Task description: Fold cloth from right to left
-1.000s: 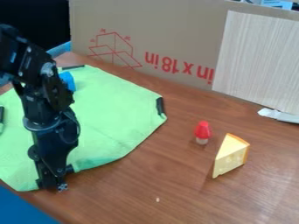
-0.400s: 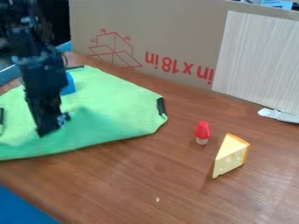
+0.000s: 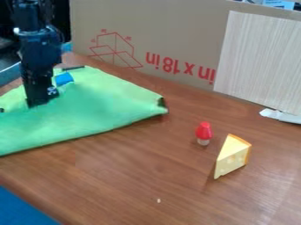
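Folding under way, by the look of it about halfway, with the gripper [image 3: 38, 104] low at the left over the green cloth [image 3: 97, 112]. Pinching a gathered bit of the cloth, most likely, given how closely the near edge has followed the gripper up and away from the camera over the last second. Lying across the wooden table [image 3: 135, 176] at the left, the cloth, with a long slanting near edge from the left border to the right-hand corner beside a dark strip [image 3: 162, 103].

Done so far: taking hold near the close corner, lifting, and drawing that part back over the rest. Bare now, a stretch of table formerly under the cloth. Left to do: bringing the held part fully across, laying it down, letting go, and perhaps smoothing the crease. Hard to call the fold finished with the gripper down at the cloth and no settled flap to be made out.

Worth minding, the blue piece [image 3: 64, 79] just beyond the gripper, at risk of being caught or covered. Well apart at the right, the red-topped toy [image 3: 203, 131] and the cheese wedge [image 3: 233, 156], out of the way of the fold.
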